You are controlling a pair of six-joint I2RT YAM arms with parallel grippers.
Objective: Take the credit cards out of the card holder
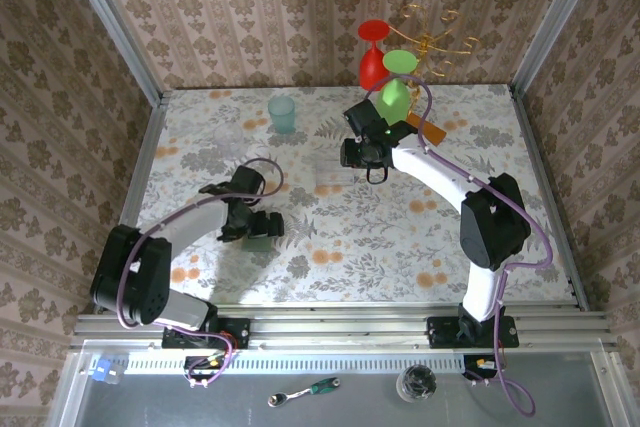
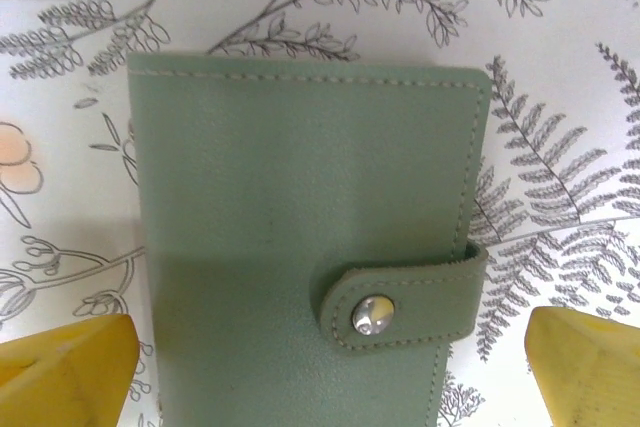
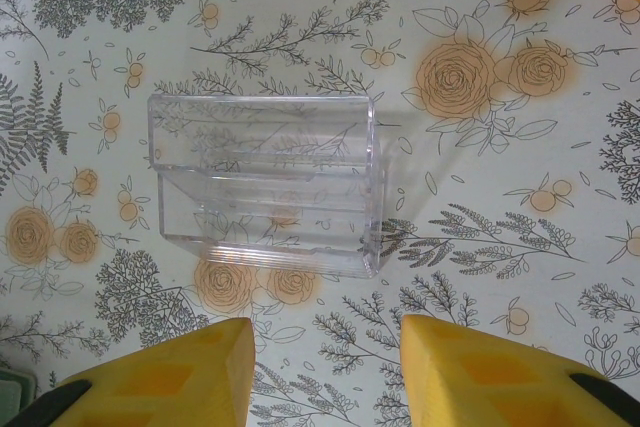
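Two claws at work. The left claw is spread wide right over the card holder, with one yellow finger off each side of it. I can't see either one touching it in the wrist view. The card holder is a grey-green wallet lying flat on the flowery desk. It's folded shut, with the strap held down by its silver snap. From the top view it's in the near-left part of the desk. The right claw is further back near the middle, jaws partly apart with nothing between them. A clear plastic box sits on the desk just ahead of its fingertips. A teal cup stands further back, and an orange-brown wooden slab lies beside the right wrist.
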